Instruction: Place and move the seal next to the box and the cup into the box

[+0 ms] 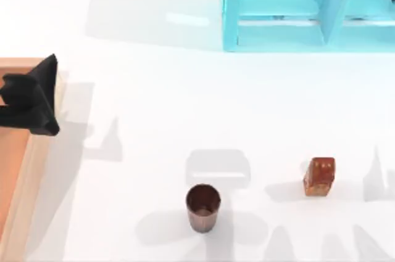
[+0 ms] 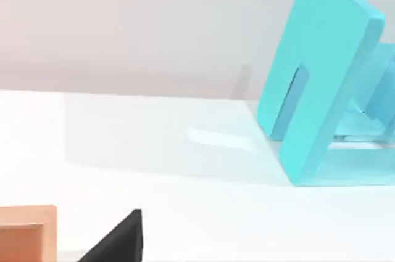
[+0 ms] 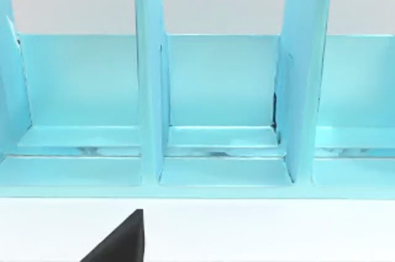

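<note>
The white worktop (image 1: 185, 102) carries everything, and the biggest thing on it is the turquoise shelf frame (image 1: 308, 9) standing along the far edge toward the right, its upright dividers splitting it into open bays. Next in size is the box (image 1: 24, 169), a shallow tray with a pale wood rim and an orange-brown inside, lying at the far left edge of the worktop and cut off by the top view's border. The left gripper (image 1: 31, 98) hangs over the box's far right corner, a dark shape above the rim; whether its fingers are spread or closed I cannot tell. The cup (image 1: 203, 208), dark brown with a ribbed coppery wall, stands upright near the front edge around the middle, well apart from the box. The seal (image 1: 319, 176), a glossy reddish-brown block, sits on the worktop to the right of the cup and slightly farther back, apart from it and far from the box.
</note>
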Controlling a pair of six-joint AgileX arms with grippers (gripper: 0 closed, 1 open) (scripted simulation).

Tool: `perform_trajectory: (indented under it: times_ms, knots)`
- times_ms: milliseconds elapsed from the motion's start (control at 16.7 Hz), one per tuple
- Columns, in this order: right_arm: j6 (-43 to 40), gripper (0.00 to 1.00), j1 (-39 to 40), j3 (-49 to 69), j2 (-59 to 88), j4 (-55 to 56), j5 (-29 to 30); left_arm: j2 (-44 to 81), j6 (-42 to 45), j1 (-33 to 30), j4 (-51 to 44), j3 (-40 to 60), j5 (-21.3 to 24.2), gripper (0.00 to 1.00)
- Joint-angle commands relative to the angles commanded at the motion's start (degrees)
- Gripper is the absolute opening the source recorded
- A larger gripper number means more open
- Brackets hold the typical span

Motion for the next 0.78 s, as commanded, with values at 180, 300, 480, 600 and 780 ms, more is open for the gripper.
perform_trajectory:
  times_ms: [180,300,480,600,780]
  knots:
    - [0.0,1.0,0.0,0.0,0.0,0.0,0.0,19.1,-6.6,-9.0,-7.6,19.2,-0.8,1.0]
    - [0.0,1.0,0.0,0.0,0.0,0.0,0.0,32.8,-11.3,-15.0,-13.6,32.7,-1.5,1.0]
    - [0.0,1.0,0.0,0.0,0.0,0.0,0.0,52.8,-18.5,-23.4,-23.5,51.8,-2.5,1.0]
    - [0.0,1.0,0.0,0.0,0.0,0.0,0.0,64.9,-23.2,-28.4,-30.6,63.1,-3.2,1.0]
    - [0.0,1.0,0.0,0.0,0.0,0.0,0.0,80.7,-30.0,-34.6,-41.0,77.7,-4.3,1.0]
